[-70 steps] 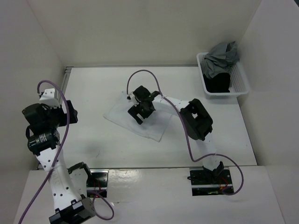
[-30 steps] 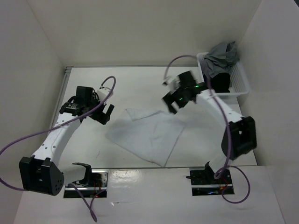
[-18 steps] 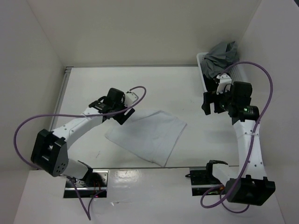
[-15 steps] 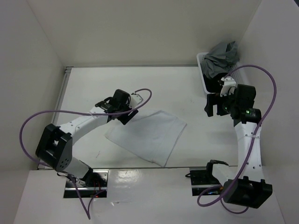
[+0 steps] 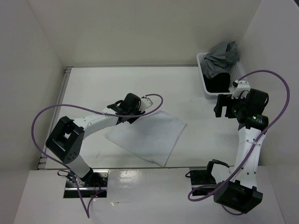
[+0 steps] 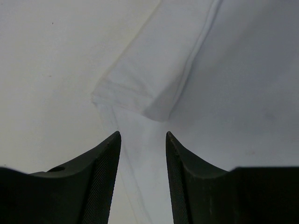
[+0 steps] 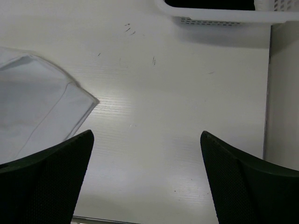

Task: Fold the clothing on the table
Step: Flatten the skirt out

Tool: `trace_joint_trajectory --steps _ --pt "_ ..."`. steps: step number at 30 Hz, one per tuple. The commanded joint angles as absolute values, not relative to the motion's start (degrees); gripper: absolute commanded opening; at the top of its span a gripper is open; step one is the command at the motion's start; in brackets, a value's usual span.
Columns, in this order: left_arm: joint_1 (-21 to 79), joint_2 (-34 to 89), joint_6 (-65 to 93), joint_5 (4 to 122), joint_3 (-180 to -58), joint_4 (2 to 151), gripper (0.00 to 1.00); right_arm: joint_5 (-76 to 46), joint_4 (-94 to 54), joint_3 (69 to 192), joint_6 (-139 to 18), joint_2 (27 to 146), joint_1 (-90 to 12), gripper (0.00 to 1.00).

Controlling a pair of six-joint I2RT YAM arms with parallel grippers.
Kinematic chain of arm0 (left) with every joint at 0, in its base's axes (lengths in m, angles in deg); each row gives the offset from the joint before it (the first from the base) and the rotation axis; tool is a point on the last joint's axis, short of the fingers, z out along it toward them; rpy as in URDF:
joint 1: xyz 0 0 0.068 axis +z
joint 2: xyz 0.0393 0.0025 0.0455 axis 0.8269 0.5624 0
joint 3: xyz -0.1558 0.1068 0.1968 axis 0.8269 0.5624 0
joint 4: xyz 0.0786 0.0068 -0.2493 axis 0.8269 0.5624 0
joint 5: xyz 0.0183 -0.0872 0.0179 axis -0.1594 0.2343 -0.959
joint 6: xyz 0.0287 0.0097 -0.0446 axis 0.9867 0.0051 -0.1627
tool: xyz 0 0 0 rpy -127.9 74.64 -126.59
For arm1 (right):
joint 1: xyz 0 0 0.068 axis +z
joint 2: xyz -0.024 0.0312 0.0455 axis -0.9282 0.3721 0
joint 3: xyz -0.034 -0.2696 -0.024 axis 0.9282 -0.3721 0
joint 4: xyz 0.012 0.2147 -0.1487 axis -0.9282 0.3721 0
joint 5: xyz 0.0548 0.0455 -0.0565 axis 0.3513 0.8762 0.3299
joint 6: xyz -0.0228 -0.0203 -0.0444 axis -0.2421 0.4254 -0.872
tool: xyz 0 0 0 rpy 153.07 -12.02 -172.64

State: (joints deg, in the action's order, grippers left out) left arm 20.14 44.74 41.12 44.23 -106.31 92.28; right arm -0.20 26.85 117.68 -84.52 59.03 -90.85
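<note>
2 poses: left end effector [image 6: 142, 137] low over clothing [image 5: 149, 135], right end effector [image 7: 145, 140] high.

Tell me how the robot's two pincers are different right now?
The left pincer has its jaws fairly close together; the right pincer has them wide apart. The left one hangs over a corner of the white cloth; the right one hangs over bare table near the basket. Both are black and point down at the table.
</note>
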Motion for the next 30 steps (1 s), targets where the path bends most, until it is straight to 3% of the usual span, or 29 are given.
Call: trace_joint_trajectory --steps 1,12,15,30 --pt "18.87 45.66 42.36 43.88 -106.44 89.49 0.5 0.86 26.26 117.51 -83.55 58.14 -92.15 0.99" --pt "18.25 50.84 43.41 42.65 -105.91 88.96 0.5 0.86 26.26 116.99 -83.02 58.14 -93.2 0.99" --pt "18.25 51.46 43.94 42.03 -105.91 88.43 0.43 0.86 26.26 116.99 -83.02 58.14 -93.2 0.99" --pt "18.25 54.45 44.55 40.98 -107.05 87.9 0.37 0.86 25.73 116.99 -83.02 58.14 -93.73 0.99"
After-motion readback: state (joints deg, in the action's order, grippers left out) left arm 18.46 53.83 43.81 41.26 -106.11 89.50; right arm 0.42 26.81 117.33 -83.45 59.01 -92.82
